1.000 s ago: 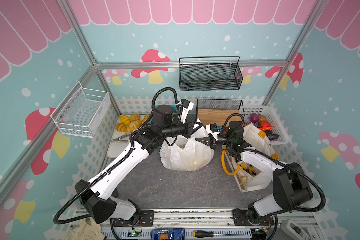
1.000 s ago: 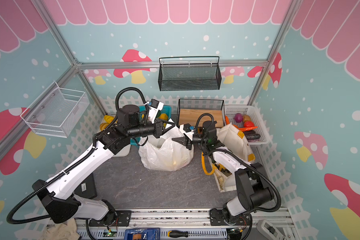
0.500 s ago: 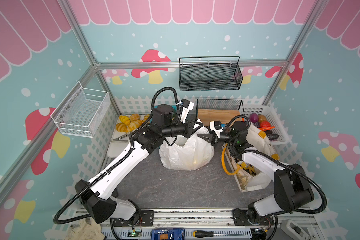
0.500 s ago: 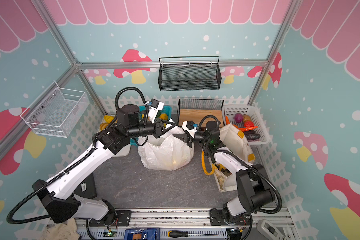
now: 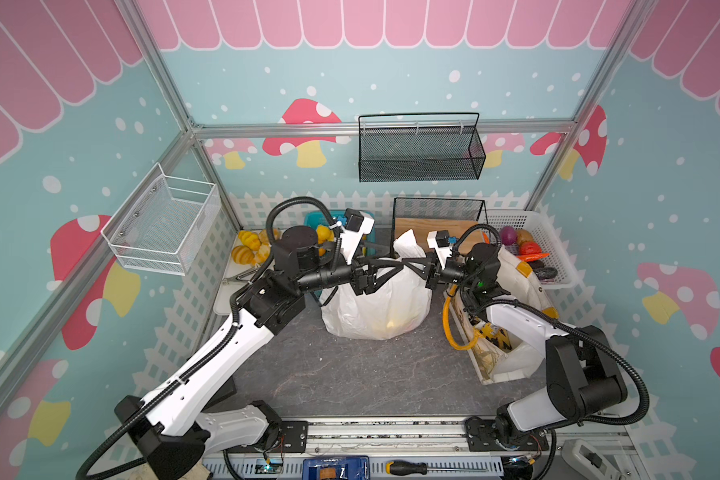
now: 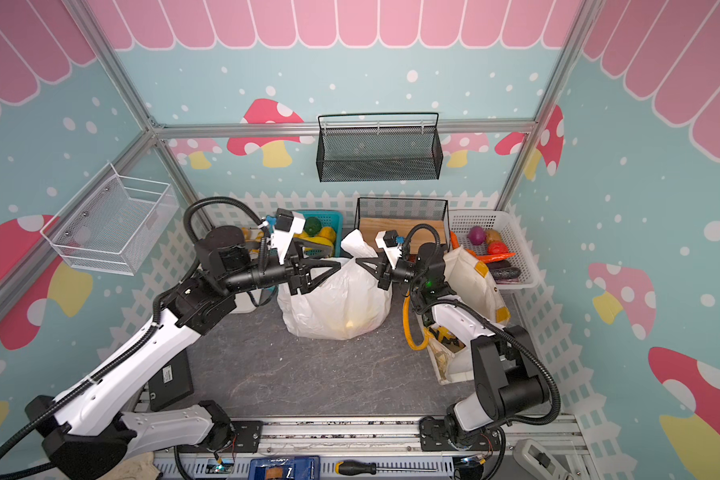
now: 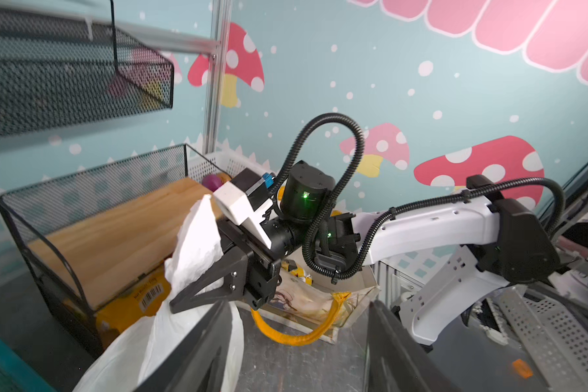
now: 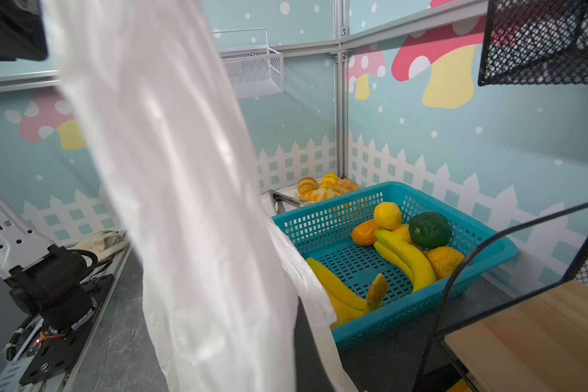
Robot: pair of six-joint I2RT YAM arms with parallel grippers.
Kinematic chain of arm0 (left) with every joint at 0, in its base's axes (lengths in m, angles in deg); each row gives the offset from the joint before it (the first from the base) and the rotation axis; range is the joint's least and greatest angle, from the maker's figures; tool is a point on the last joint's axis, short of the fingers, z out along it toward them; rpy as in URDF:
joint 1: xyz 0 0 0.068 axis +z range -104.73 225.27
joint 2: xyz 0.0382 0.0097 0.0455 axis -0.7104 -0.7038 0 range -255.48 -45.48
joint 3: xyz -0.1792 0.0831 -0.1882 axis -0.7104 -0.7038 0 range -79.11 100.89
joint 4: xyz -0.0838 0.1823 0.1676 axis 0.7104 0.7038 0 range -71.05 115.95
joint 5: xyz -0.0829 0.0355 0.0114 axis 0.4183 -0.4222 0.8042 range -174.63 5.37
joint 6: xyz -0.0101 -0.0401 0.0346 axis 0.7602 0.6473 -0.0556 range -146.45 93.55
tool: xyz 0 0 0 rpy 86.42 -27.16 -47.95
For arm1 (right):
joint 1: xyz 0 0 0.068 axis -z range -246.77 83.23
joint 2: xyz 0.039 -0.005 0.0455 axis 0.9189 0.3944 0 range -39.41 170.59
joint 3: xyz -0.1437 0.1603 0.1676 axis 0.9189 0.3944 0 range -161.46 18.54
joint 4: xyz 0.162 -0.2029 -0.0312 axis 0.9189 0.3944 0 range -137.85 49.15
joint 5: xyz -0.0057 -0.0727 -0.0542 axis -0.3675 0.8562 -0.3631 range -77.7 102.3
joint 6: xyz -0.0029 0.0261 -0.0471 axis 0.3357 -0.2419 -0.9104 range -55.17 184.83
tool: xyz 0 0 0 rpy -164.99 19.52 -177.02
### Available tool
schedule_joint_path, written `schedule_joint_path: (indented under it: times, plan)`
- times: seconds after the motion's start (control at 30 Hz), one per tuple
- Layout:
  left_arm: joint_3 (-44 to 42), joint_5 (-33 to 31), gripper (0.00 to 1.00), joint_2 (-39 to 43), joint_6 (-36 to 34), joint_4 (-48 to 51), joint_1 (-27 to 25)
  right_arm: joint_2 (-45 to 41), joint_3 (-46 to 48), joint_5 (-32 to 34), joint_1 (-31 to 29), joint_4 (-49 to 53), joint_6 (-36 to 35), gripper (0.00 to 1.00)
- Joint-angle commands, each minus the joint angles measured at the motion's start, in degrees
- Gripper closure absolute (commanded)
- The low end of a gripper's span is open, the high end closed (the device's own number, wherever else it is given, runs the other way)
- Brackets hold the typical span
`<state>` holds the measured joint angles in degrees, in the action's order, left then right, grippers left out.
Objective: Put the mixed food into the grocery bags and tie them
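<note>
**Grey tabletop [image 5: 341, 374], white carrier bag [image 5: 375, 307] pinched**

The bag bulges at 12 o'clock. The right claw [image 7: 184, 298] is clamped on its raised handle [image 7: 197, 244]. The left claw [image 5: 395, 259] stands apart just beside it. At 11 o'clock the teal basket [image 8: 319, 224] holds bananas [image 8: 404, 258] and oranges [image 8: 364, 234].

The left arm [image 5: 225, 353] and right arm [image 5: 524, 324] reached inward, wrists level, grippers almost tip to tip. The left gripper [image 7: 299, 305] stood open-jawed; the right gripper [image 7: 177, 302] was clamped on the bag [image 5: 375, 307].
</note>
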<state>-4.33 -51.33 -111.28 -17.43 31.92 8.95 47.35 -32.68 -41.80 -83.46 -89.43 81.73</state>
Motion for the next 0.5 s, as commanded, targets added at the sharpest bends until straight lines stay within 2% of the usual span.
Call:
schedule_joint_path:
  times: [0.0, 0.13, 0.27, 0.4, 0.47]
  plan:
    - [-5.5, 0.4, 0.27, 7.49, -7.15, -1.22, 1.18, 0.89, -1.11, 0.56, 0.61, -0.3, 2.1, 1.0]
    - [-11.69, -1.35, 0.26, 14.3, -9.84, 1.02, 5.65, 1.21, -2.11, -0.06, 1.03, 1.18, 1.36, 1.0]
    - [-18.69, -1.02, 0.25, 17.71, -11.84, -2.06, 14.33, 1.1, -2.66, -0.75, 1.32, 2.36, 0.63, 1.0]
    - [-22.98, 6.48, 0.23, 14.17, -12.44, -8.69, 23.42, 1.06, -2.66, -1.03, 1.39, 2.95, 0.07, 1.0]
    - [-23.14, 9.36, 0.23, 11.5, -13.16, -9.95, 25.98, 1.17, -2.74, -1.32, 1.39, 3.09, -0.11, 1.0]
